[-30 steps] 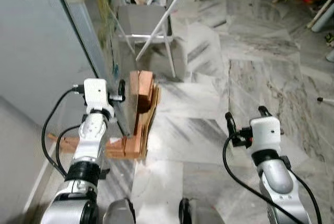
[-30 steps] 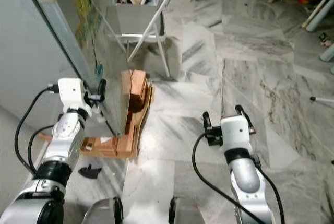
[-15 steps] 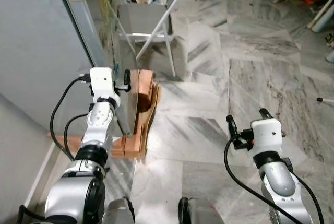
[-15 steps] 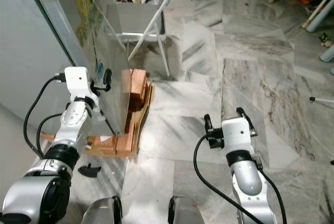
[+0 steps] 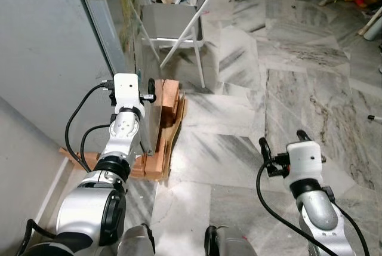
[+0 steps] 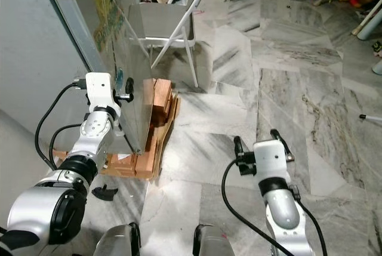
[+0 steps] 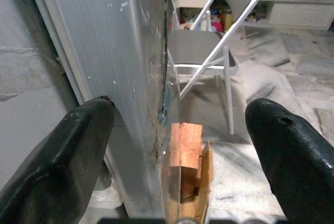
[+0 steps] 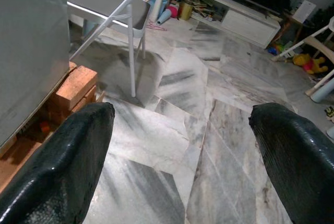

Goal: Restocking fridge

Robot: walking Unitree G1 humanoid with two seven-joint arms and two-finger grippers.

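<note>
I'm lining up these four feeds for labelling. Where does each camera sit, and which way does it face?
Left eye, right eye: head, looking down at the marble floor; both silver arms show.
Left wrist: along the left end effector, open astride the fridge door edge.
Right wrist: along the open right end effector, over bare floor.
All share the folding chair and wooden blocks.
</note>
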